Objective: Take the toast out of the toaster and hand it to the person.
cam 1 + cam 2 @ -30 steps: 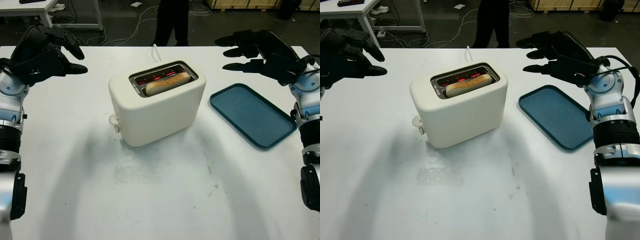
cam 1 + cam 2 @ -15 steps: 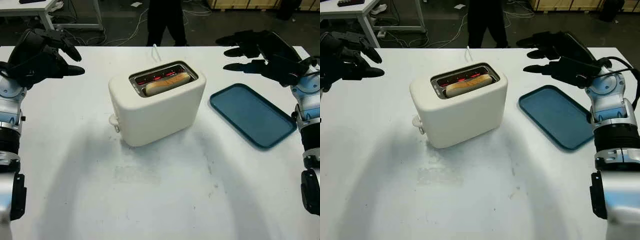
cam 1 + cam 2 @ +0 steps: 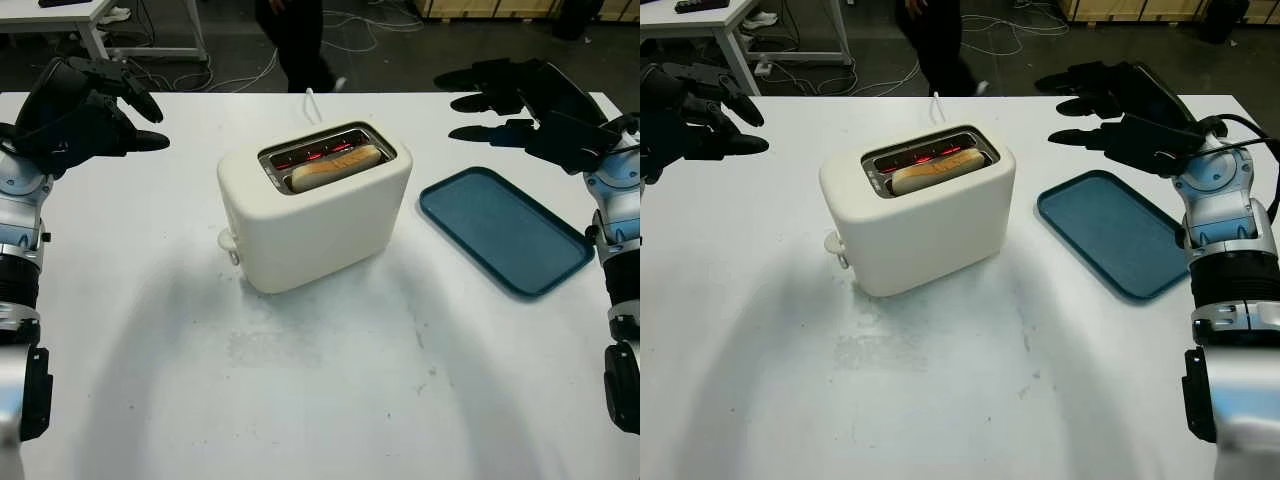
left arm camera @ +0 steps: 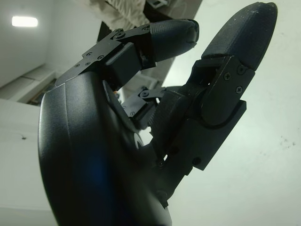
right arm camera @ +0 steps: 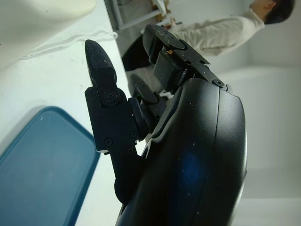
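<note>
Head views: one toaster (image 3: 312,205) mid-counter (image 3: 300,400), one toast (image 3: 335,166) lying in its slot, long axis along the slot, running left-near to right-far. Right hand (image 3: 520,100) hovers past the one blue tray (image 3: 505,228), released, holding nothing; toast lies to its left and nearer. Left hand (image 3: 85,105) hangs off to the left, farther from the toast. One person (image 3: 295,40) beyond the far edge.

Left wrist: left hand empty, fingers (image 4: 164,35) not clenched.

Right wrist: right hand empty above tray.

Black three-finger hands (image 3: 85,105) — screwed fingers (image 4: 237,70), silver-blue forearms (image 3: 1225,240).
</note>
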